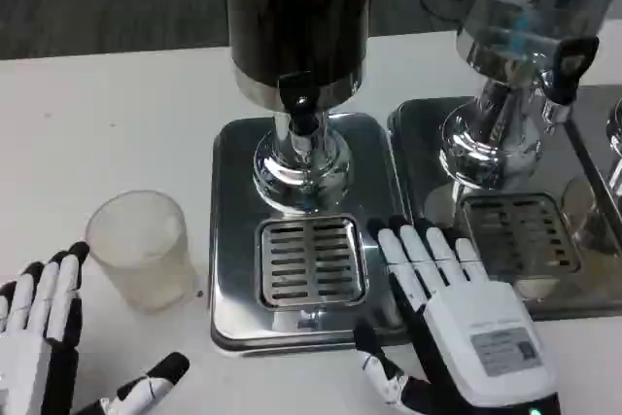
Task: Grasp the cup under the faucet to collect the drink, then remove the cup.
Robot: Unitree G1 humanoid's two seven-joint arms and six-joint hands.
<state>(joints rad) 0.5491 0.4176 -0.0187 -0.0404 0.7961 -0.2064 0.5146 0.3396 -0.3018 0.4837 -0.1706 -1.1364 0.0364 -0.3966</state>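
The cup (141,248) is seen standing upright on the white table (107,114), at about nine o'clock from the drip grate (311,259) and just beside the left edge of the steel tray (233,230). It has not yet been placed under the faucet (301,109), which lies at roughly one o'clock from it. Its long axis runs vertically and its mouth is turned upward. It looks to be frosted, thin-walled plastic and empty, so it is judged light, somewhat yielding and easily tipped or crushed; a gentle hold around the middle of the wall, from the side, is suggested, with more care once it is filled.

The left hand (44,332) is seen at seven o'clock from the cup, close but apart from it, with fingers spread and nothing held. The right hand (457,308) is laid palm-down over the tray's right front corner, at four o'clock from the grate, fingers extended and empty.

A dark-bodied dispenser (296,7) rises behind the grate; a second dispenser (505,55) stands at three o'clock from it on its own tray.
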